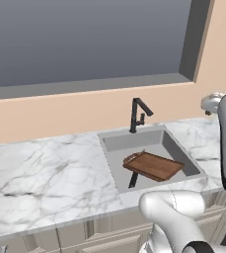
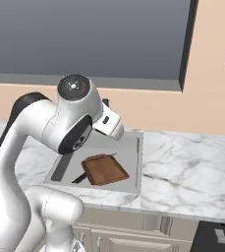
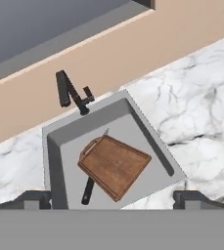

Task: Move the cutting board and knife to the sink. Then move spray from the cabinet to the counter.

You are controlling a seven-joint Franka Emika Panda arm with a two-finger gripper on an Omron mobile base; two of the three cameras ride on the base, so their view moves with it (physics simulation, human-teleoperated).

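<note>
The board (image 3: 114,166) and knife (image 3: 88,189) lie in the sink (image 3: 147,131); the pincer (image 3: 111,197) gapes, holding nothing. Next, the spray bottle: probably light and slick, best gripped at its body.

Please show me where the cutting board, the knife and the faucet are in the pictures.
cutting board (image 3: 114,166): hand view, middle of its wooden face.
knife (image 3: 87,191): hand view, black handle sticking out from under the board.
faucet (image 1: 134,114): left base view, its upright black stem.
</note>
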